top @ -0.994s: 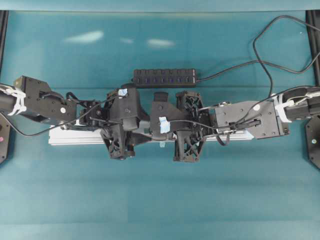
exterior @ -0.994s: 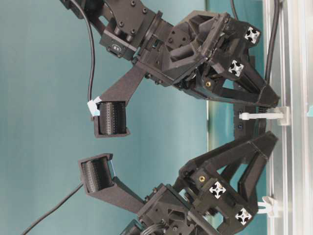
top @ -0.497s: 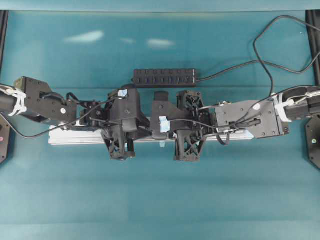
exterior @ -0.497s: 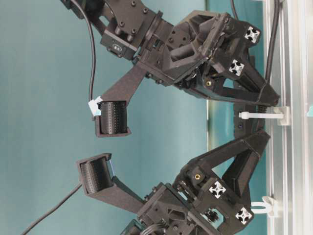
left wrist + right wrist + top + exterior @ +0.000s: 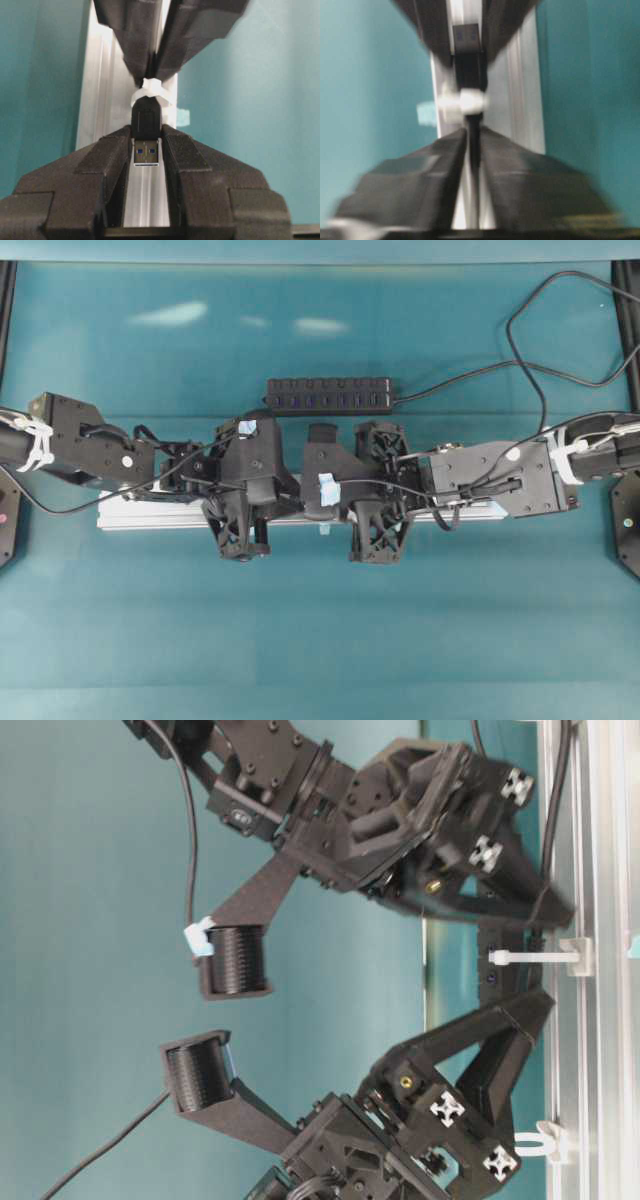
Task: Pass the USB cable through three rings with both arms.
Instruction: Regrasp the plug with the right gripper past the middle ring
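The two arms meet nose to nose over the silver rail (image 5: 150,516), which lies across the middle of the teal table (image 5: 320,640). In the left wrist view the left gripper (image 5: 146,145) has its fingers (image 5: 107,155) drawn in narrow and clamped on the black plug of the USB cable (image 5: 146,122), one finger on each flank, with the metal tip of the plug lying between them toward 6 o'clock. Just past the plug at 12 o'clock stands a whitish ring (image 5: 150,90) on the rail, and the plug's rear end sits in or right at it; beyond the ring come the tips of the right gripper. The right wrist view is blurred: there the right gripper (image 5: 472,137) shows its fingers (image 5: 440,150) narrow with a slim gap, and the thin cord runs in that gap, though it cannot be told from the blur whether they pinch it or merely flank it. At 12 o'clock from them the same ring (image 5: 465,101) circles the cable, and the plug lies beyond it between the left fingers. In the table-level view two rings (image 5: 535,957) stand out from the rail, one between the gripper tips and one beside the body of the lower gripper. In the overhead view a black hub (image 5: 328,395) lies on the table at 12 o'clock from the grippers, apart from the rail, with its own cord curling away toward 2 o'clock.
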